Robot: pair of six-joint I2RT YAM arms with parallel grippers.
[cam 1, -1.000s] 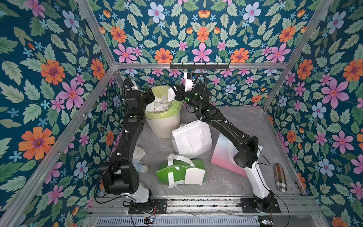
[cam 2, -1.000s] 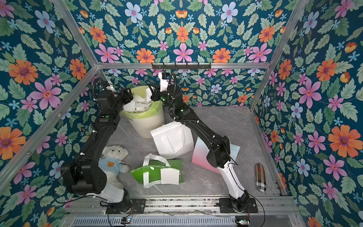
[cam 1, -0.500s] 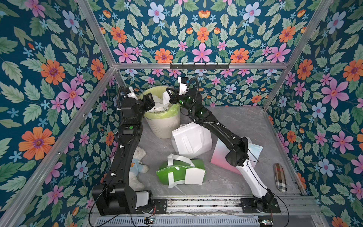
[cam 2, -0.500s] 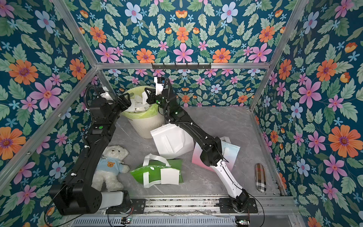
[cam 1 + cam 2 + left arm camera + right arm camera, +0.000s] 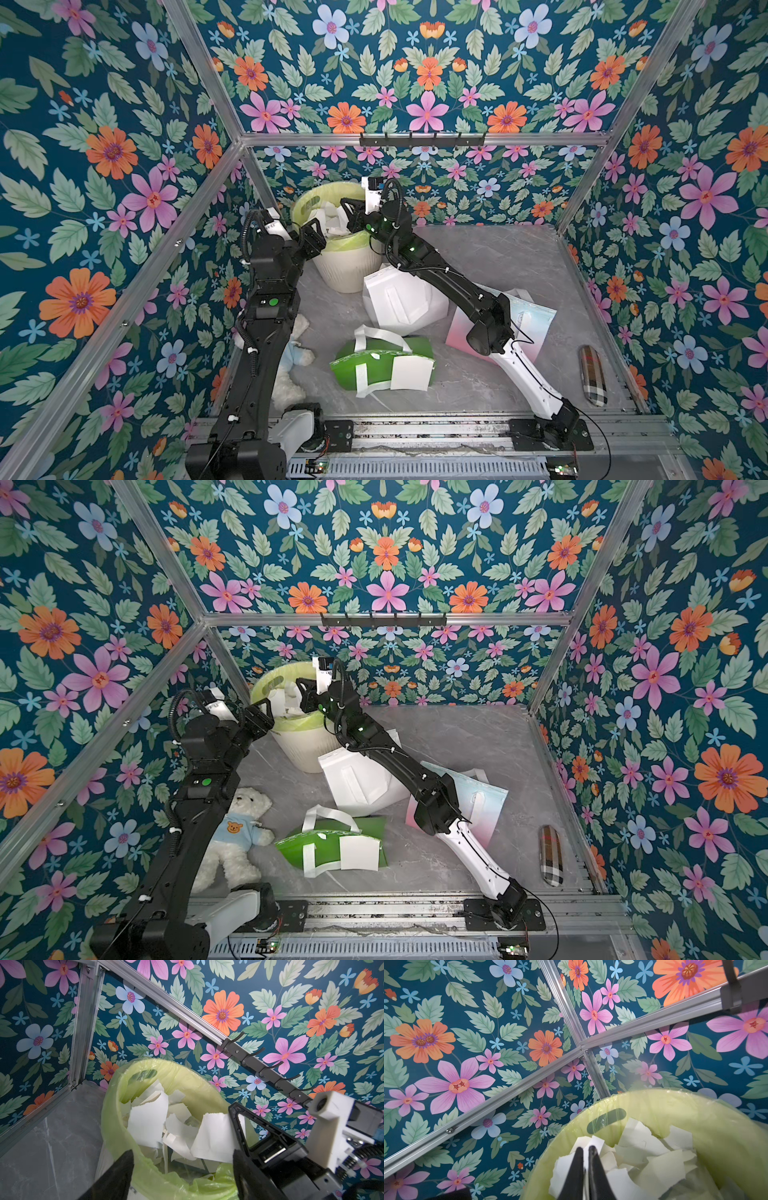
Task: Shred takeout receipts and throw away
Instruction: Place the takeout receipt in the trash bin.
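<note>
White torn receipt piece (image 5: 214,1136) hangs pinched in narrow right tool (image 5: 585,1148) over bin (image 5: 112,1105), left tool (image 5: 181,1152) wide.

A round white plastic waste bin lined with a yellow-green bag (image 5: 347,270) is placed at the upper left of the grey marble tabletop (image 5: 478,257) in both top views, and torn white paper pieces (image 5: 330,218) are piled in it. The left gripper (image 5: 309,235) is held at the bin's lower-left rim, the right gripper (image 5: 345,205) over its opening. Just below and right of the bin a white tote bag (image 5: 401,305) is set, with a pink-and-blue gradient paper bag (image 5: 534,324) to its right. At lower centre a flat green paper bag (image 5: 374,361) is laid, and a white rectangular paper sheet (image 5: 409,374) lies on it. A white teddy bear in a blue shirt (image 5: 239,829) is found at lower left, a plaid oblong case (image 5: 593,376) at far right.
</note>
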